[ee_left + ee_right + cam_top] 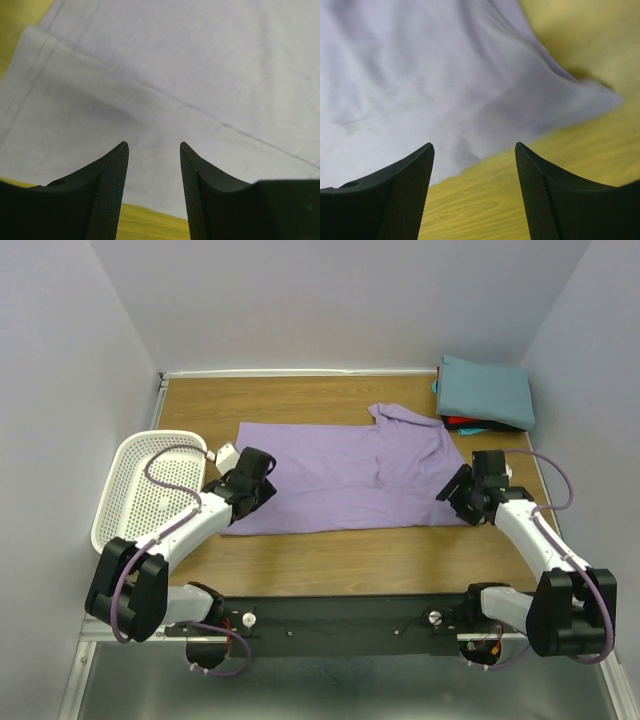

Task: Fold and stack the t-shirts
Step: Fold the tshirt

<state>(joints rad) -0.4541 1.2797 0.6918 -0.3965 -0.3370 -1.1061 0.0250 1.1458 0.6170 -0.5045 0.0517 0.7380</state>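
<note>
Across the middle of the brown wooden tabletop (330, 558) a large lavender-purple cloth t-shirt (340, 475) is lying spread flat as a wide band, reaching from near the left edge almost to the right edge, with a sleeve poking toward the far edge. Over in the far right corner a teal shirt folded into a rectangle (487, 390) is sitting on top of a folded red shirt (470, 424), only a sliver of the red showing beneath it. A white perforated plastic basket (130, 490) is resting at the left edge, tilted against the pale wall. Plain whitish walls are closing in the tabletop on three sides, and a black mounting rail (340, 615) is running along the near edge.

The left gripper (262, 488) is hovering over the lavender shirt's near left corner; its wrist camera shows the fingers (112, 175) standing apart with only cloth below and nothing between them. The right gripper (455, 495) is hanging over the shirt's near right corner, its fingers (415, 175) also spread wide and empty, the hem and bare wood lying beneath the gap.
</note>
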